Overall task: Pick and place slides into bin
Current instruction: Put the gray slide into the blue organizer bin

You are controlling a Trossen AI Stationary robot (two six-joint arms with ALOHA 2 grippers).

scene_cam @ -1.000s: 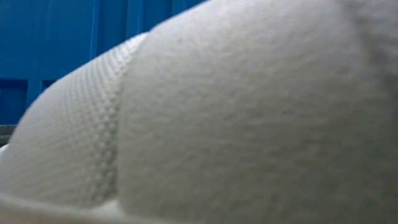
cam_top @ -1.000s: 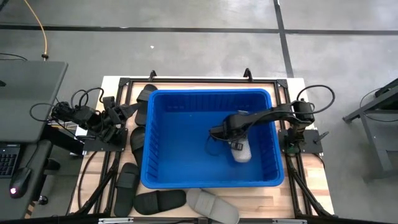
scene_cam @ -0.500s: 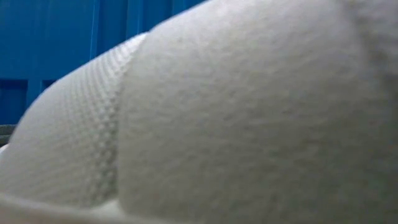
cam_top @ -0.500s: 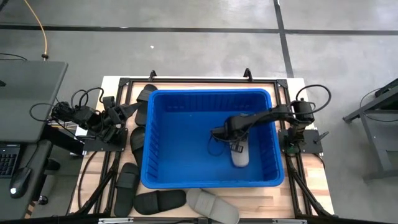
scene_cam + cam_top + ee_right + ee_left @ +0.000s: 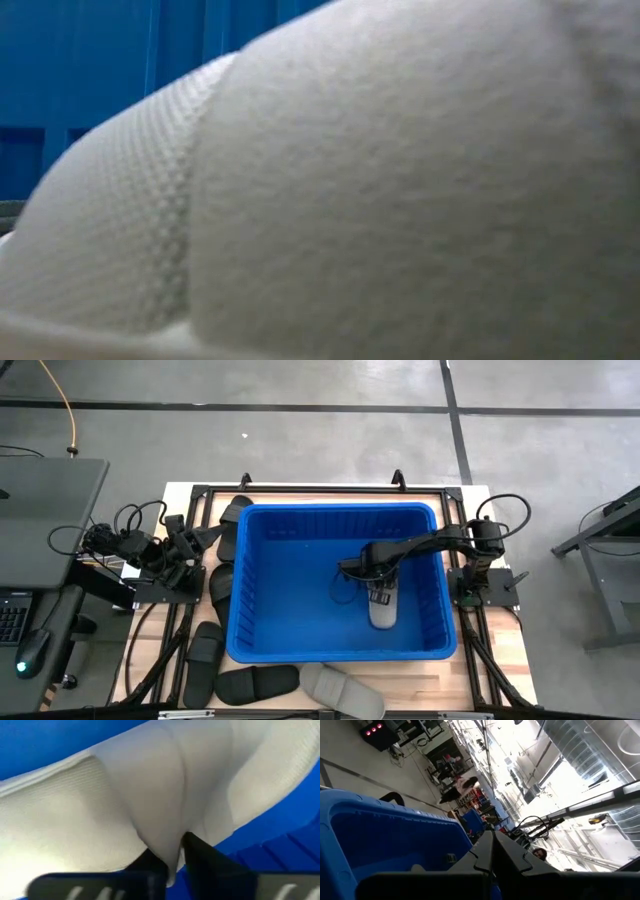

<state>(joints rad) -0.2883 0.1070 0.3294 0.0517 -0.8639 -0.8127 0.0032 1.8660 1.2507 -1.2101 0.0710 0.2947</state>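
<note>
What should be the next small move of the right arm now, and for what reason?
Probably open the right gripper fully and lift away. The grey slide is already inside the blue bin, low near its floor, and the right wrist view shows the fingers still pinching its strap. The left gripper waits beside the bin.

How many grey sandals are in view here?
2. One grey sandal lies in the blue bin, at the right pincer; the other on the table by the bin's near wall. The bin may hide more.

two dark jointed arms — black looping cables
</note>
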